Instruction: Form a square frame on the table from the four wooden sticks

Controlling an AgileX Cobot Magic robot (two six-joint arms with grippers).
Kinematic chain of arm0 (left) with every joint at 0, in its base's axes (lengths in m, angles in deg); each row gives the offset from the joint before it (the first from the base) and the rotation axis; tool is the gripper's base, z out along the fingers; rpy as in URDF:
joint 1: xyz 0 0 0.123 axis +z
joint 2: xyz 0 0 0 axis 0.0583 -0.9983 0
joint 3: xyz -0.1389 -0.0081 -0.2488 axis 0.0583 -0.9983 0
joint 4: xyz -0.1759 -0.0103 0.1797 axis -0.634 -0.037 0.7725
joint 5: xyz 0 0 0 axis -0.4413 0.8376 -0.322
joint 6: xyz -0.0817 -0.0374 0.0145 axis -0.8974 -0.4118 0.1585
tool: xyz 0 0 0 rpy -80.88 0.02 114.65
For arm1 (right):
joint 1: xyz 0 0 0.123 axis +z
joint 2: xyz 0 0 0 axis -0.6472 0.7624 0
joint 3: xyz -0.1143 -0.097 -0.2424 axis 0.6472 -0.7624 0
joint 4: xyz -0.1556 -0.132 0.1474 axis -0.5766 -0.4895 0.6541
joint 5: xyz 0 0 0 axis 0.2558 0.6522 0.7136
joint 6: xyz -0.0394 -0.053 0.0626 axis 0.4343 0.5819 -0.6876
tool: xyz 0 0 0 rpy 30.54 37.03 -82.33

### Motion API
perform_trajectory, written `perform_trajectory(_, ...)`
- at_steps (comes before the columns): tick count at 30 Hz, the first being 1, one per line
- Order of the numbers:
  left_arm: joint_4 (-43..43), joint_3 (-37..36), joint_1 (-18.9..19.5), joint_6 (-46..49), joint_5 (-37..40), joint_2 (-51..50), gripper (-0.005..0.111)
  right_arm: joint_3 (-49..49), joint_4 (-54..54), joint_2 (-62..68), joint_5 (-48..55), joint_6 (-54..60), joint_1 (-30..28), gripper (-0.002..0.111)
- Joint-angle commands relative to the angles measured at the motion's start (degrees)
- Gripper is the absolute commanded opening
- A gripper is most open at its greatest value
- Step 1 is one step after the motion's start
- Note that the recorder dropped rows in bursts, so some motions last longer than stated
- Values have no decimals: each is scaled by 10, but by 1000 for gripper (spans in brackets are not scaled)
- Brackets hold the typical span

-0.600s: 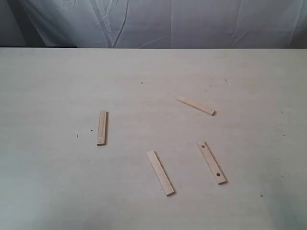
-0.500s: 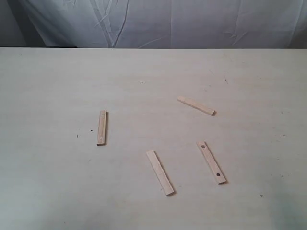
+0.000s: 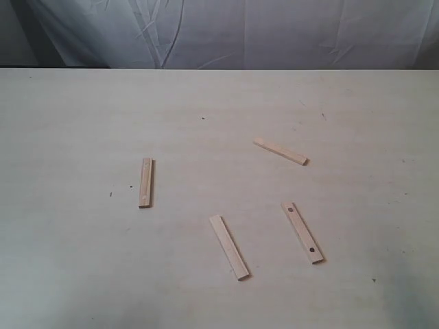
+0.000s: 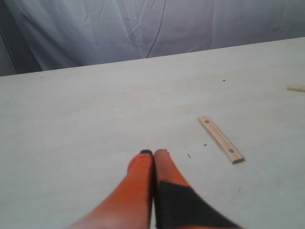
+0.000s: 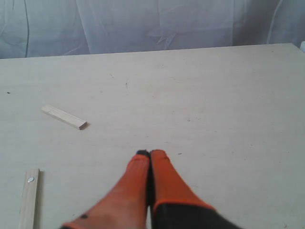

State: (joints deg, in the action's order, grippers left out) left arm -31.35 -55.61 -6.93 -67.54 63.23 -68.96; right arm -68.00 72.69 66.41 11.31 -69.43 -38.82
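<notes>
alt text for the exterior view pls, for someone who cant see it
Four pale wooden sticks lie scattered and apart on a cream table, forming no square yet: a left stick, a front centre stick, a dark-holed stick right of it, and a far right stick. Wrinkled grey cloth hangs behind; no robot arm shows.

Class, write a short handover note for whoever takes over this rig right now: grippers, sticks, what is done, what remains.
Left gripper: shut, empty, over the table.
Right gripper: shut, empty.
All four lie flat and apart, none touching: left stick, far-right stick, near-middle stick, near-right stick.
Done: nothing; no two are joined.
Left: pick up or push each one and lay all four as a square.
</notes>
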Motion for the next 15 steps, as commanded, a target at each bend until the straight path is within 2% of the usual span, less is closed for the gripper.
perform_trajectory(1, 6, -2, 1, -3, -7, 4, 0, -1, 2, -3, -8, 1, -3, 0)
perform_trajectory(15, 33, -2, 1, 1, -7, 4, 0, -1, 2, -3, -8, 1, -3, 0)
